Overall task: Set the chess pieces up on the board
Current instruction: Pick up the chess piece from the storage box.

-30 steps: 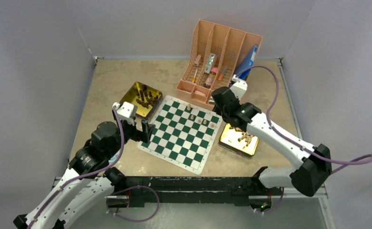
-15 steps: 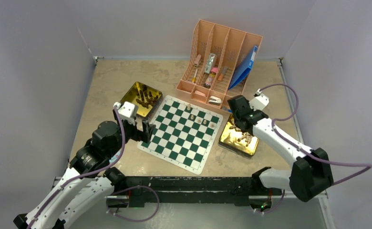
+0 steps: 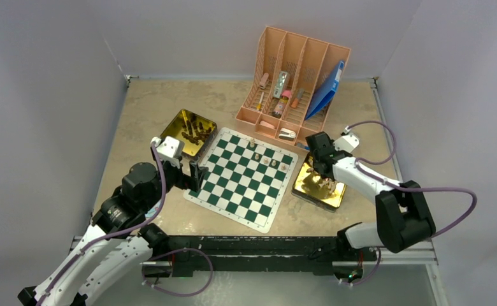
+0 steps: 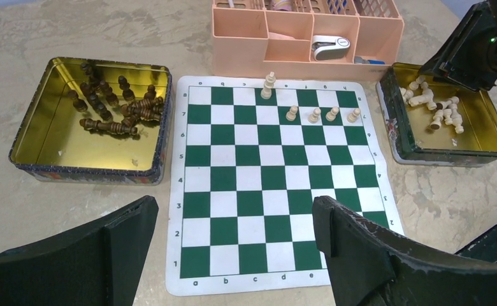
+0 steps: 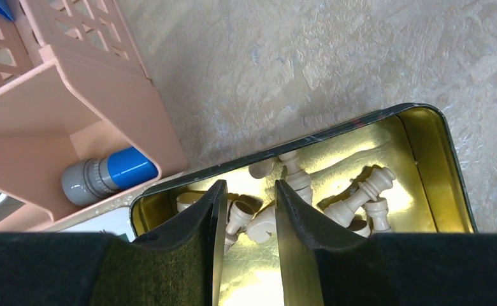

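The green and white board [image 3: 246,178] lies mid-table. Several pale chess pieces [image 4: 313,115] stand on its far two rows. Dark pieces [image 4: 115,111] lie in a gold tin [image 3: 177,124] left of the board. Pale pieces [image 5: 360,194] lie in a gold tin [image 3: 306,186] to its right. My right gripper [image 3: 320,167] hangs low over that tin, with its jaws a narrow gap apart [image 5: 249,188]. Loose pale pieces lie beneath and between the fingers, none gripped. My left gripper [image 4: 233,204] is wide open and empty over the board's near left part [image 3: 195,173].
A pink desk organizer [image 3: 294,83] with markers and a blue folder [image 3: 327,89] stands behind the board, close to the right tin. A blue and grey tube [image 5: 109,175] lies in its nearest slot. Grey walls close in the table.
My right gripper has moved from the board's far right corner to the right tin and dropped low over the pale pieces. The left arm has not moved.
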Available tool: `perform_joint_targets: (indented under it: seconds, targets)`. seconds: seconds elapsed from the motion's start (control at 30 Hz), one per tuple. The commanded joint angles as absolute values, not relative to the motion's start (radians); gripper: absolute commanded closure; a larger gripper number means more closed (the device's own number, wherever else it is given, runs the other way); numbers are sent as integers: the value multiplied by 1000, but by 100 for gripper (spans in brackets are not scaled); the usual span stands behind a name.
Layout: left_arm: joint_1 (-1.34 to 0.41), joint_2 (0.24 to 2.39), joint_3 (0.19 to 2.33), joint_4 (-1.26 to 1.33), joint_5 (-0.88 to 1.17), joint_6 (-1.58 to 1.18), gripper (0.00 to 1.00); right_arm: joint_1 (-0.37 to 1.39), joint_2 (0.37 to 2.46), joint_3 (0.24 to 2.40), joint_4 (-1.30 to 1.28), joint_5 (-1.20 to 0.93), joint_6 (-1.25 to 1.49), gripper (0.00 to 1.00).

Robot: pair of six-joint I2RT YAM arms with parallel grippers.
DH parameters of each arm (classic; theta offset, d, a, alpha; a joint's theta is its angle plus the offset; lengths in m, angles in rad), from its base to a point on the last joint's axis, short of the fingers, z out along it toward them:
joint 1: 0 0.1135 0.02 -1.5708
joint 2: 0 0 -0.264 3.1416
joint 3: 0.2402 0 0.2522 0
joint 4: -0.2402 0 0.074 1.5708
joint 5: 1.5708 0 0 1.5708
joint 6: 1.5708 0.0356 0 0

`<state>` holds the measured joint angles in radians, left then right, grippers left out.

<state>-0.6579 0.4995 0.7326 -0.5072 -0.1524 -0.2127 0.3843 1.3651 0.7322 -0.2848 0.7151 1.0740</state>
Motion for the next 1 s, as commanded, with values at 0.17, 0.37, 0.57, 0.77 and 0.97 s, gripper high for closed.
perform_joint_targets:
  seconds: [0.17, 0.37, 0.57, 0.77, 0.97]
  targets:
    - [-661, 486, 732, -480, -128, -187, 9, 364, 1406, 737, -225, 726, 1099, 66]
    - [-661, 489, 731, -481, -125, -187, 9, 349, 1447, 735, -210, 727, 1124, 68]
    - [-661, 499, 731, -479, -118, -183, 9, 345, 1450, 728, -206, 731, 1132, 70]
    - [-661, 502, 731, -478, -118, -183, 9, 345, 1450, 730, -201, 726, 1122, 77]
    - [-661, 506, 730, -473, -123, -177, 9, 345, 1481, 739, -192, 732, 1118, 84]
